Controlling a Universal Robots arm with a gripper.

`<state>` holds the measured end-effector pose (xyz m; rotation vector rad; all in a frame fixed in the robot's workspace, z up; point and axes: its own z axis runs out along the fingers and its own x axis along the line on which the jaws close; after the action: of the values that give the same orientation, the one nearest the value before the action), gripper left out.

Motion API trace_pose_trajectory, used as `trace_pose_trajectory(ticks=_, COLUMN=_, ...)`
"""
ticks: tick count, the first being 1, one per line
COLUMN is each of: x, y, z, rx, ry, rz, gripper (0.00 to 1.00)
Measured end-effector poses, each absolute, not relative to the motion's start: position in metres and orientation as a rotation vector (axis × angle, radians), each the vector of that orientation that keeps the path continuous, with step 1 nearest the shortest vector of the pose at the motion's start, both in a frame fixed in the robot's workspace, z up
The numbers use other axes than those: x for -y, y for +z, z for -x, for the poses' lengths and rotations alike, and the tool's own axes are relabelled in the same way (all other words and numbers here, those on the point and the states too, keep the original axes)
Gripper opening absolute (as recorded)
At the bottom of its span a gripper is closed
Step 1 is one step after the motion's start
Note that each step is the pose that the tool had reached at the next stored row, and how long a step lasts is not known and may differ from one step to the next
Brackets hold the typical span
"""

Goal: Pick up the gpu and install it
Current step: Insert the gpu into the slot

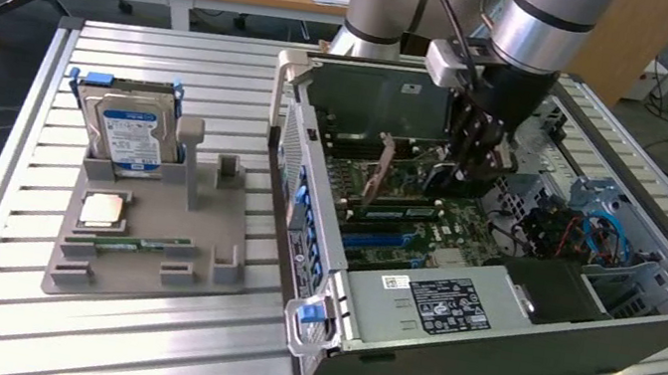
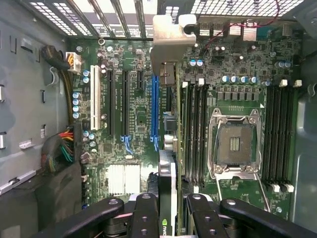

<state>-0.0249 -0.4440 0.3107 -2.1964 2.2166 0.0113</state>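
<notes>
gpu (image 1: 379, 170), exterior view: card held on edge inside the open case (image 1: 481, 362), above the motherboard, its brown end just beside the gripper (image 1: 455, 187) on the exterior view's left. Arm reaches down into the case from above. Finger state not clear from this side.
Case cover carries a black-and-white label (image 1: 443, 306); print too small to read.
On the exterior view's left, well apart from the case, a grey holder (image 1: 72, 272) on the table. Hard drive (image 1: 134, 136) upright in it, blue-white label, text unreadable. Memory stick (image 1: 144, 245) stands on its long edge in front of the drive.

Wrist view: gpu (image 2: 167, 163) seen edge-on, clamped between the two inner fingers (image 2: 146, 213) of the gripper (image 2: 168, 198). Green logo mark on the card's edge near the fingers; lettering not legible. Metal bracket (image 2: 173, 34) at the card's far end, near the vented rear wall. Below the card: motherboard (image 2: 138, 119), with a blue slot (image 2: 154, 109) just beside the card's line. Empty CPU socket (image 2: 235, 144) between memory slot banks.
</notes>
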Motion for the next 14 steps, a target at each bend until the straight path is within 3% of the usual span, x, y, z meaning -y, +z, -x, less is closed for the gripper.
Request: trace_pose_trajectory(ticks=14, x=0.444, y=0.294, z=0.034, rx=-2.217, ry=0.011, rz=2.197, gripper=0.27)
